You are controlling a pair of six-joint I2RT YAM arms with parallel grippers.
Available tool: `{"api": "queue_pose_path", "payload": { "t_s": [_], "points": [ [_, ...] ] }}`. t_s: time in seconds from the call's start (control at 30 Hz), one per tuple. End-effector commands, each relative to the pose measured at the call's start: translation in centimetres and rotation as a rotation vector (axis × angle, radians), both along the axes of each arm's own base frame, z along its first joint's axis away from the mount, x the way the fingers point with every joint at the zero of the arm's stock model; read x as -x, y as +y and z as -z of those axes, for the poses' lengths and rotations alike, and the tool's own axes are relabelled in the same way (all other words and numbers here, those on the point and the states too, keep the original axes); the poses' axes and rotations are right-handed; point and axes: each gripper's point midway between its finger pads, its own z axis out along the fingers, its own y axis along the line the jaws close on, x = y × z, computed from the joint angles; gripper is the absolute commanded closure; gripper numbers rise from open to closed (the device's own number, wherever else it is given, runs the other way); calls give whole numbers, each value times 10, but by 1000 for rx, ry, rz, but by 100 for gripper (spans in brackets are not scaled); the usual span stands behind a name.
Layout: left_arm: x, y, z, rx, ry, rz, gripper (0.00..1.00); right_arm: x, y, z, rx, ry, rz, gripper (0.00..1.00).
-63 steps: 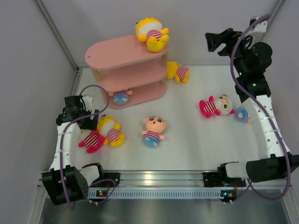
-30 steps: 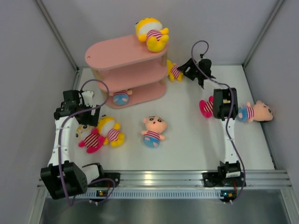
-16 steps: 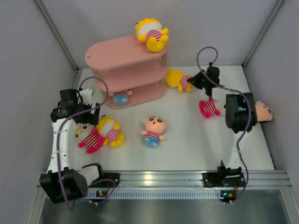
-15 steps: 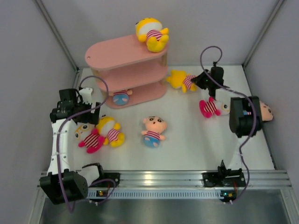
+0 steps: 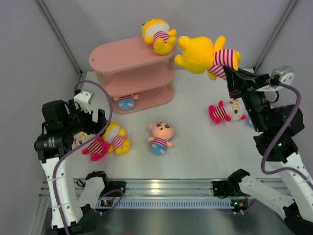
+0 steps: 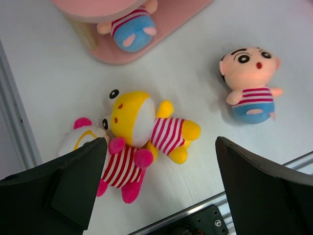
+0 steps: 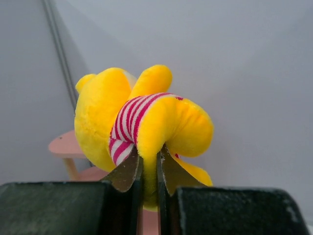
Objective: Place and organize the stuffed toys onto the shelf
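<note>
Left fingers point(image 6: 78, 176): spread wide and empty, hanging over the pair of toys at the lower left of the overhead view and touching neither.
Pink-limbed toy point(image 5: 95, 148): lies on the tabletop point(image 5: 200, 152) at lower left, pressed against its neighbour; not yet shelved.
Yellow toy point(image 5: 117, 136): lies beside it, well apart from the shelf; not yet shelved.
Shelf point(image 5: 122, 58): stands at upper left of centre. Its middle board looks bare, as far as can be seen.
Blue-bottomed toy point(image 5: 127, 102): lies on the lowest board with its head hidden under the board above; counts as placed.
Peach-faced toy point(image 5: 160, 136): lies on its back at the middle of the tabletop, waiting.
Top-board toy point(image 5: 159, 35): sits at the right end of the top board; counts as placed.
Held toy point(image 5: 203, 53): a yellow one, up in the air just right of the top board's end.
Right fingers point(image 7: 126, 175): pinched narrow on one yellow limb of the held toy.
Pink toy point(image 5: 224, 111): lies on the tabletop at right, beside the right arm.
Progress: probably under halfway, with two shelved, one carried, five lying loose and the tidying still to do.
</note>
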Motion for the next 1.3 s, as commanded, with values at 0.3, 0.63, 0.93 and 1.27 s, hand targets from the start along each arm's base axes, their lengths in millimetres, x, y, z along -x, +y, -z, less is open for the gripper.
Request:
{"api": "queue_pose_path", "payload": {
  "t_s": [0.3, 0.63, 0.93, 1.27],
  "points": [
    [54, -62, -77, 198, -173, 238, 1, 64, 213, 14, 402, -76, -454, 100],
    [44, -69, -78, 229, -152, 313, 1, 88, 282, 42, 443, -158, -703, 100],
    [24, -64, -52, 213, -82, 349, 5, 110, 288, 44, 459, -249, -827, 100],
    [20, -51, -34, 106, -93, 332, 100, 99, 292, 69, 546, -132, -917, 54]
  ]
}}
